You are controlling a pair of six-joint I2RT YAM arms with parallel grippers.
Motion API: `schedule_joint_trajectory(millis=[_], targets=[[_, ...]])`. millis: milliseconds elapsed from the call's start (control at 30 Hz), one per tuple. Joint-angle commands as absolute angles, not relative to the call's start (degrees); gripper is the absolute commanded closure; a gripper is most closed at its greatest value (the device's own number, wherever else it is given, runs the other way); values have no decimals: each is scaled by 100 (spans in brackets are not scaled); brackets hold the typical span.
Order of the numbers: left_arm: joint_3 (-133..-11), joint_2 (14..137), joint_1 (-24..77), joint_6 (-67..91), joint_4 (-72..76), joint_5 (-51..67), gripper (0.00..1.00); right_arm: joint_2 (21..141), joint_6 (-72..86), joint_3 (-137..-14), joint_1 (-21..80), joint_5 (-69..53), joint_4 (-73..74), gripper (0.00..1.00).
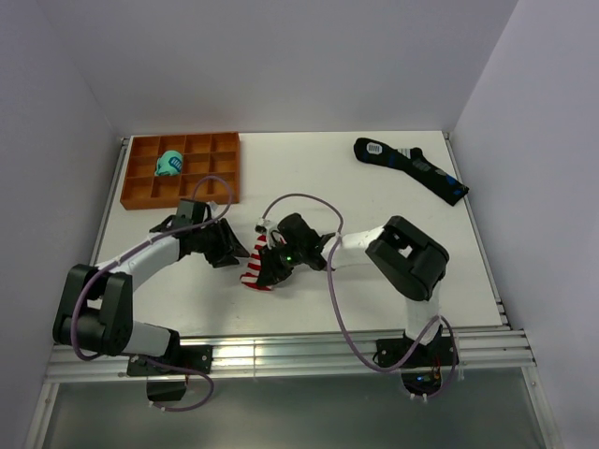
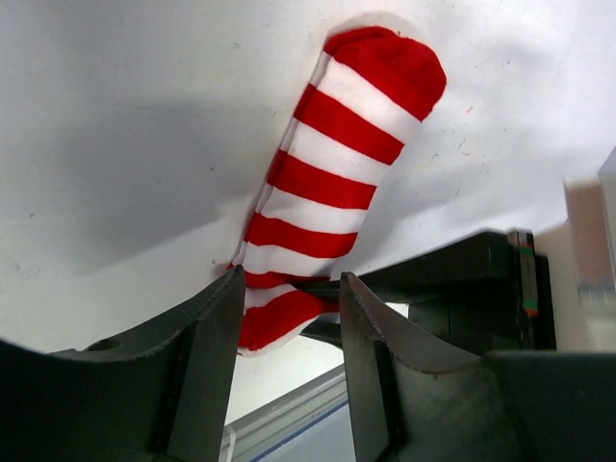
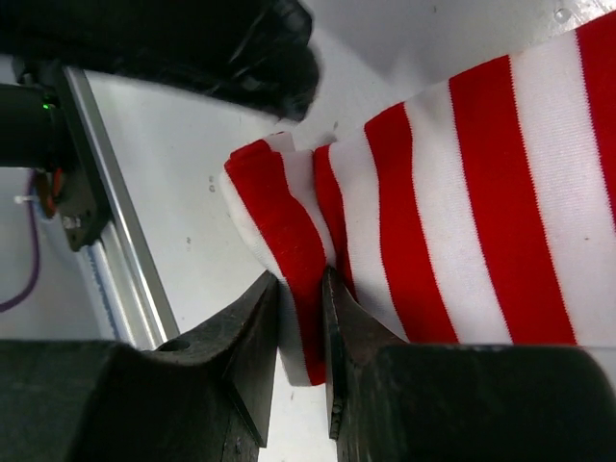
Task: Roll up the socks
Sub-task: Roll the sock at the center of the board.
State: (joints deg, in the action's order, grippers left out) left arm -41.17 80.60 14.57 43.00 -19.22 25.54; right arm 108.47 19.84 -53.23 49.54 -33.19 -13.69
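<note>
White surface [image 1: 328, 178] seen from above. An orange compartment tray [image 1: 211, 166] at the far left corner holds a teal bundle [image 1: 169, 164]; a black sock [image 1: 412, 168] lies near the far right corner. Centrally, toward the near edge, the left end effector [image 1: 236, 251] and right end effector [image 1: 278, 260] flank a striped sock [image 1: 257, 273], only the right one touching it.

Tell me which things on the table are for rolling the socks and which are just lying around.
For the job: striped socks, black sock.
Lying about: teal sock bundle, orange tray.
</note>
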Motion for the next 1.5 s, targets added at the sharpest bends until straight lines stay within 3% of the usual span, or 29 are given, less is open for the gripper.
schedule_joint_trajectory(millis=[0, 433, 1467], targets=[[-3868, 7691, 1441, 4438, -1529, 2461, 50, 11346, 2030, -5484, 4834, -3409, -300, 82], [-2928, 7137, 1441, 4720, -967, 2294, 48, 12014, 2399, -6222, 4544, -4122, 817, 82], [-1538, 6152, 1978, 5432, 264, 2232, 49, 12691, 2575, -6706, 4324, -4561, 1538, 82]])
